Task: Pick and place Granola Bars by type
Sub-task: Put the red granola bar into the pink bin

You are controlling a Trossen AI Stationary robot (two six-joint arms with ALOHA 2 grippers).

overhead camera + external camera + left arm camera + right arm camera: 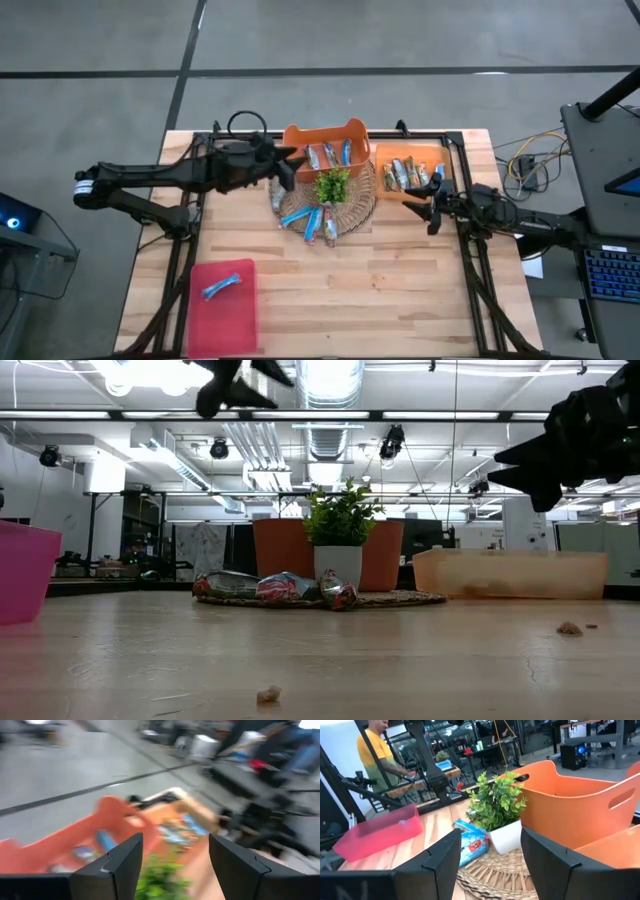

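The pale wooden worktop (400, 290) carries a round woven mat (362, 205) near its far middle, an orange basket (326, 133) just behind the mat, a shallow orange tray (412, 152) beside the basket on the right, and a pink bin (222, 315) at the near left corner. Small crumbs (268, 695) lie on the bare wood.

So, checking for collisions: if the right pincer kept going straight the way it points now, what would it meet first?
Most likely the small green leafy plant in its white pot on the round woven mat; the open right pincer points at it, though depth is unclear.
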